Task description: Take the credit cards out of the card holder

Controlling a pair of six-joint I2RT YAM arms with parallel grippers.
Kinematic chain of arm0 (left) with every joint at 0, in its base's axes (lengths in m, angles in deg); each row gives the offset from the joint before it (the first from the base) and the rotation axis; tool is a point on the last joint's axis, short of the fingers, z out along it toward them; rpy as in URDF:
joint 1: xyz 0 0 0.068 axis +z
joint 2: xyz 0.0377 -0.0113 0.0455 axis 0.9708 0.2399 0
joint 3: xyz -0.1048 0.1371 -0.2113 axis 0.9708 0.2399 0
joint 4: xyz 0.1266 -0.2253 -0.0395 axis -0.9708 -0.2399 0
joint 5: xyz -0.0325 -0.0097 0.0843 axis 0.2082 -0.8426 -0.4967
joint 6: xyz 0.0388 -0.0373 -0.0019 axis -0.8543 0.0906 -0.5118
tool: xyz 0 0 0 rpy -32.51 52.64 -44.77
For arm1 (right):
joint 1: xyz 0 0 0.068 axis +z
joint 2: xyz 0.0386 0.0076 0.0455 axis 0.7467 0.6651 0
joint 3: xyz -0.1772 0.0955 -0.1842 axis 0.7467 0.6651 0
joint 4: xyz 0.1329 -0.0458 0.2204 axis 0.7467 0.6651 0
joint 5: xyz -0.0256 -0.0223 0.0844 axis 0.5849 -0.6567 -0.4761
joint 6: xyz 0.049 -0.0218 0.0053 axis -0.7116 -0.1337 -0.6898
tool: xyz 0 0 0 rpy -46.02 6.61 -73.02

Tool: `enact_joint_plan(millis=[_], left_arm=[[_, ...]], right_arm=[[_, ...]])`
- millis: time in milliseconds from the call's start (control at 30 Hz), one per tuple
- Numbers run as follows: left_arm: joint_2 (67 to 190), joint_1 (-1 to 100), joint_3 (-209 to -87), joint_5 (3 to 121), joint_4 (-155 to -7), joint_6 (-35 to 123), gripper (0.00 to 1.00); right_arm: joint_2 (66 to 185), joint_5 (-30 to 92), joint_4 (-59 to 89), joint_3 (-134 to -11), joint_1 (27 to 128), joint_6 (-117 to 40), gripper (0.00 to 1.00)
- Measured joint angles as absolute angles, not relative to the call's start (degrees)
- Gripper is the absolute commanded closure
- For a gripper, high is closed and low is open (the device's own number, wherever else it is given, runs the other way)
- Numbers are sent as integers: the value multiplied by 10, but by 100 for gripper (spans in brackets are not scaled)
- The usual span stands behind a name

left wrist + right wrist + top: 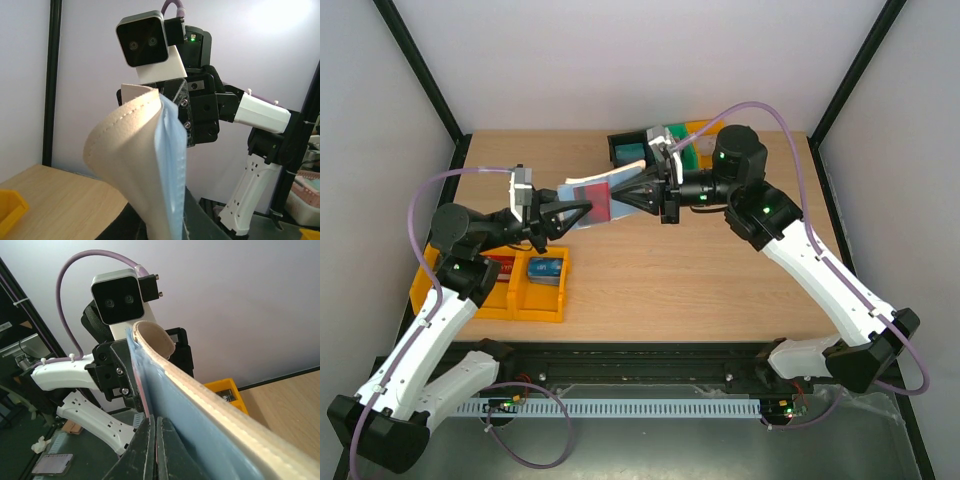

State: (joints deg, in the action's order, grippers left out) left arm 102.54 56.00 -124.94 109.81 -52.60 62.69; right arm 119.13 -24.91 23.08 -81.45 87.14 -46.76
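1. The card holder [585, 186] is up in the air above the middle of the wooden table [670, 270], stretched between the two grippers.
2. It is open and bowed. In the left wrist view its cream outside bulges out, with the pale blue lining beside it.
3. The left gripper [570, 212] is clamped on the left end of the card holder, with its jaws nearly together. The right wrist view shows its fingers pinching that far edge.
4. The right gripper [625, 195] has its jaws pressed almost flat together. A thin reddish sliver sits between its fingertips [146, 442], which appears to be the edge of the red card [598, 205].
5. From above, the red card lies against the holder's inner face, with much of its surface exposed towards the right gripper.
6. The dark grey card cannot be made out in any view.
7. A yellow bin [540, 306] sits near the table's left front edge, with a blue card [546, 268] in its right compartment.
8. A black bin [625, 150] and a green bin [685, 155] stand at the back of the table, behind the right gripper.
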Motion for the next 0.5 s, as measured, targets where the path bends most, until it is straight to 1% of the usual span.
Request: enact_joint_plan(millis=[33,67,400,500], left_arm=[[1025,560,-1249,1098,-526,625,97],[1025,560,-1249,1098,-526,625,98],[1023,560,-1246,1098,-524,628,98],[1023,560,-1245,1097,-522,629,98]], right_arm=[[1191,-252,231,-815,870,-468,98],[1191,-253,231,-815,869,-468,98],[1192,-276,226,-815,869,-484,97],[1192,-279,210,-814,871,-497,90]])
